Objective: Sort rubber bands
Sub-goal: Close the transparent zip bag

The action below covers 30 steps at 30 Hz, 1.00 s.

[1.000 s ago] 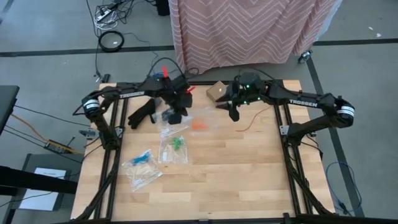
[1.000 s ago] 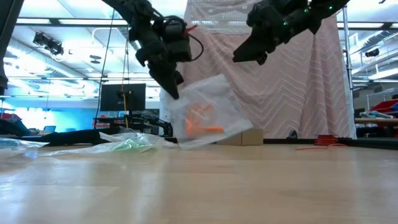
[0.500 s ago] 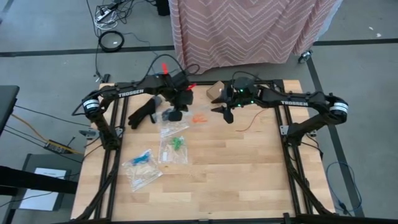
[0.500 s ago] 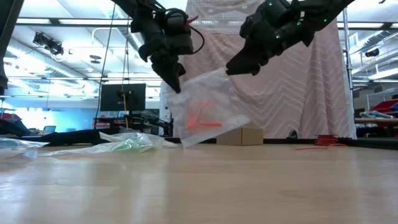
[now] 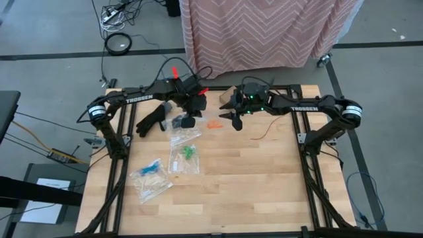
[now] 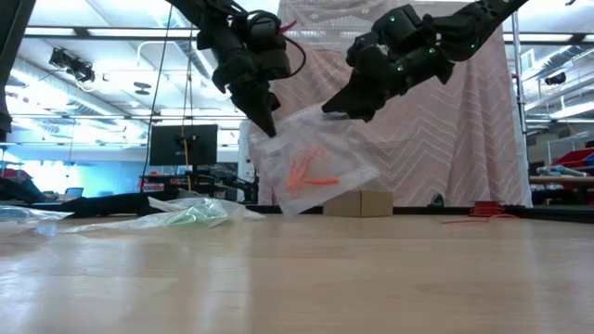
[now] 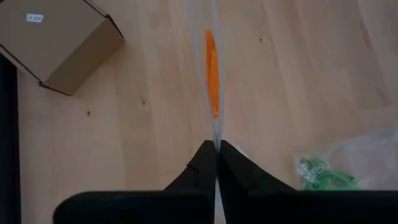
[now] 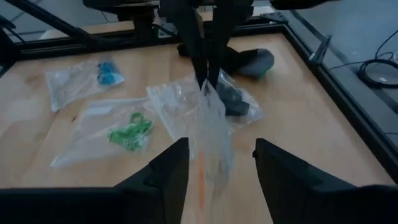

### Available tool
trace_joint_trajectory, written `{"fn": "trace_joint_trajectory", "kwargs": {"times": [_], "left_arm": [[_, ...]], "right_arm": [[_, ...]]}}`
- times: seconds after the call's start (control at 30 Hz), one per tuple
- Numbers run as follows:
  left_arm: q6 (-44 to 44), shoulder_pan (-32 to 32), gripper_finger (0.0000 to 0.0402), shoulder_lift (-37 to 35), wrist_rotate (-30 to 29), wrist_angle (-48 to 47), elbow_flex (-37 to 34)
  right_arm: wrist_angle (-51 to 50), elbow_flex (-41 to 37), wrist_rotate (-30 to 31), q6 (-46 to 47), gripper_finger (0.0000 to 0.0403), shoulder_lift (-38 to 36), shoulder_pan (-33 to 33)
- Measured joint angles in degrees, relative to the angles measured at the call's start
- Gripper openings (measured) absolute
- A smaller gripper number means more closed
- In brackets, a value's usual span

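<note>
**Inspector A:** State of the grippers?

**Inspector B:** The left gripper (image 6: pixel 269 130) is clamped on the top corner of a clear bag (image 6: pixel 316 162), which hangs free above the table (image 5: pixel 264 178). The orange rubber bands (image 6: pixel 309 172) sit inside it, just below that grip. The right gripper (image 6: pixel 339 107) stands with its fingers apart at the bag's opposite upper corner, the film between them in its wrist view; it is not yet closed.

**A:** Risks?

**B:** In my judgement the bag hangs from one pinch only. If the right fingers close on a single layer or miss the edge, the mouth may not open, or the film may pull out of the left grip and drop. The bag is limp and could swing away from the right gripper.

**A:** Surroundings, nearest first?

**B:** Under the left gripper, a bag with black bands (image 5: pixel 181 123); beyond it, bags with green bands (image 5: pixel 190 152) and blue bands (image 5: pixel 151 168). A cardboard box (image 5: pixel 229 97) lies just behind the right gripper, a possible obstruction. A black glove-like object (image 5: pixel 151 123) lies near the left arm. Nothing stands between the two grippers but the bag.
</note>
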Motion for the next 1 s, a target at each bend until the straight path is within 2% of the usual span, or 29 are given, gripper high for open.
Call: {"fn": "trace_joint_trajectory", "kwargs": {"times": [0.2,0.47,0.63,0.8,1.0], "left_arm": [[0.0,0.0,0.001,0.0,0.0,0.3,0.0],[0.0,0.0,0.001,0.0,0.0,1.1,0.0],[0.0,0.0,0.001,0.0,0.0,1.1,0.0],[0.0,0.0,0.001,0.0,0.0,1.6,0.0],[-0.1,0.0,0.0019,0.0,0.3,1.9,0.0]], "right_arm": [[3.9,0.0,0.4,-0.1,0.0146,0.5,0.0],[3.7,0.0,0.5,-0.6,0.0127,0.5,-0.4],[3.7,0.0,0.5,-1.1,0.0081,0.5,-0.3],[3.3,0.0,0.5,-3.2,0.0009,0.5,-0.3],[3.1,0.0,7.1,-4.6,0.0001,0.5,0.9]]}}
